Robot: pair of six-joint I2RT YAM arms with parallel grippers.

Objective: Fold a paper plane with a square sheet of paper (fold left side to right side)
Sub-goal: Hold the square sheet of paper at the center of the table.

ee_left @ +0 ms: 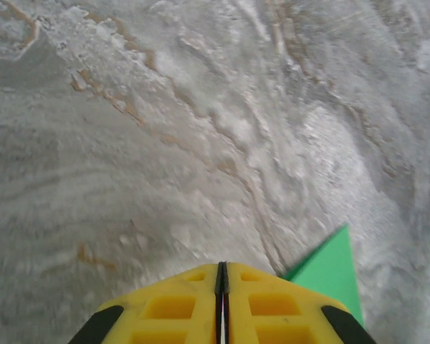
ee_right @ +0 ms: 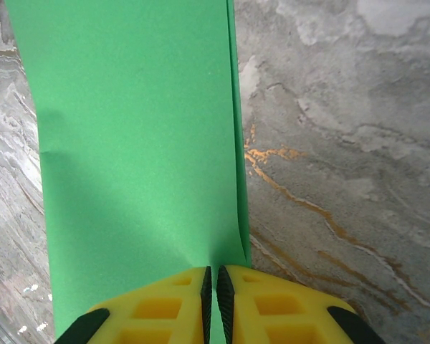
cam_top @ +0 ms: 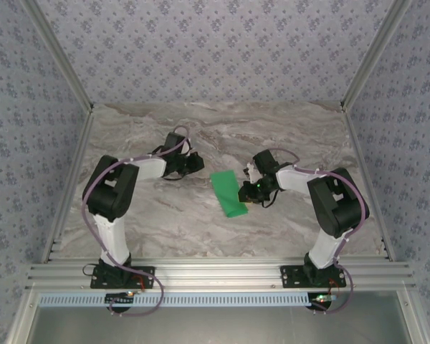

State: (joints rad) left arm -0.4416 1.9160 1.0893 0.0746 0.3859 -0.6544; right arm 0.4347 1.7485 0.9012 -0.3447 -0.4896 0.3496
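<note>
Risk: my right gripper [ee_right: 215, 278] pinches the right edge of the square sheet of paper [ee_right: 129, 129], which lies doubled into a narrow strip. Its two layers sit slightly offset along the right side. Any drag or lift could slide them and skew the crease, or buckle the thin paper; a ripple shows at the left edge.

Right jaws: closed on the paper.

Left gripper [ee_left: 221, 283]: closed, empty, over the marble tabletop [ee_left: 165, 143], just beside a paper corner.

Strip lies mid-table, between both arms.

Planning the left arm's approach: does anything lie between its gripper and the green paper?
Nothing visible. Bare marble tabletop separates the left gripper from the green paper, whose corner lies close by.
</note>
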